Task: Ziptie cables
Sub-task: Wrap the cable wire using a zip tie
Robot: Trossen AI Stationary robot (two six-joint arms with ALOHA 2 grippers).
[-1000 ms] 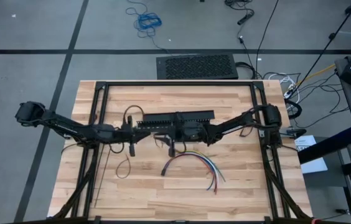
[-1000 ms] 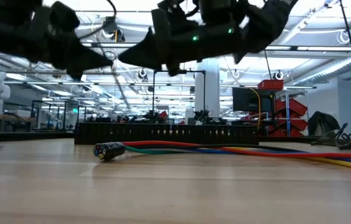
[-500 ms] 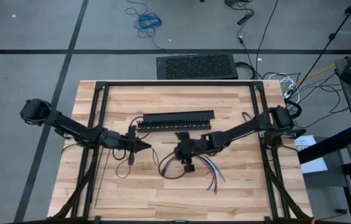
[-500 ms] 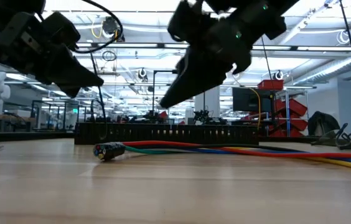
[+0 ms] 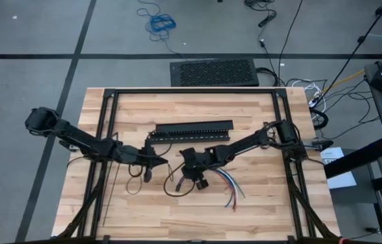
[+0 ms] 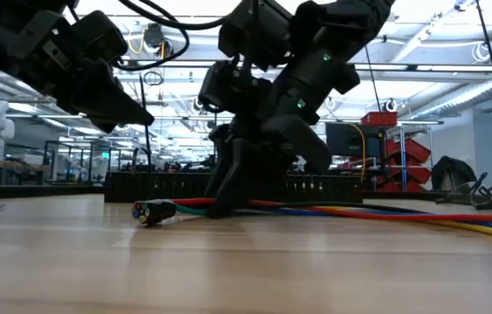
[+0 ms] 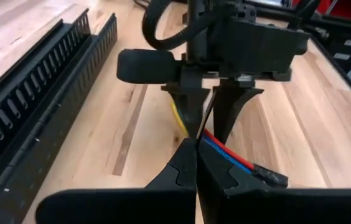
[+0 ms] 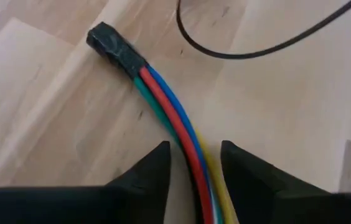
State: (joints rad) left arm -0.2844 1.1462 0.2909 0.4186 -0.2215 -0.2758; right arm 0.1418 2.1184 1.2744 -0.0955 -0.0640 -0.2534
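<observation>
The cables (image 5: 226, 181) lie on the wooden table as a bundle of blue, red, green and yellow wires, bound by black tape at one end (image 8: 114, 45), with the other ends fanned. My right gripper (image 8: 194, 152) is open and points down. One finger stands on each side of the bundle just behind the taped end (image 6: 150, 210); whether the fingers touch it, I cannot tell. My left gripper (image 7: 195, 146) is shut on a thin black ziptie (image 7: 210, 106), just left of the right gripper (image 5: 196, 179). A second ziptie loop (image 5: 133, 183) lies on the table. My left gripper pinches the ziptie between its two shut fingertips. The strap (image 7: 205, 121) comes out of the tips as a thin line running toward the right gripper. The fingers come level from the table's left. The rest of the strap curves in a slack loop (image 8: 225, 55) by the cables.
A long black slotted channel (image 5: 192, 130) lies across the table just beyond both grippers. A black frame (image 5: 191, 91) runs around the table top. Bare wood is toward the near edge (image 5: 191, 220). A floor mat (image 5: 215, 72) and cords lie off the table.
My right gripper has swung from beside the slotted channel toward the near edge and come down over the cables, ending with its fingers astride the bundle. My left gripper has moved a little right and toward the near edge, carrying the ziptie loop with it.
</observation>
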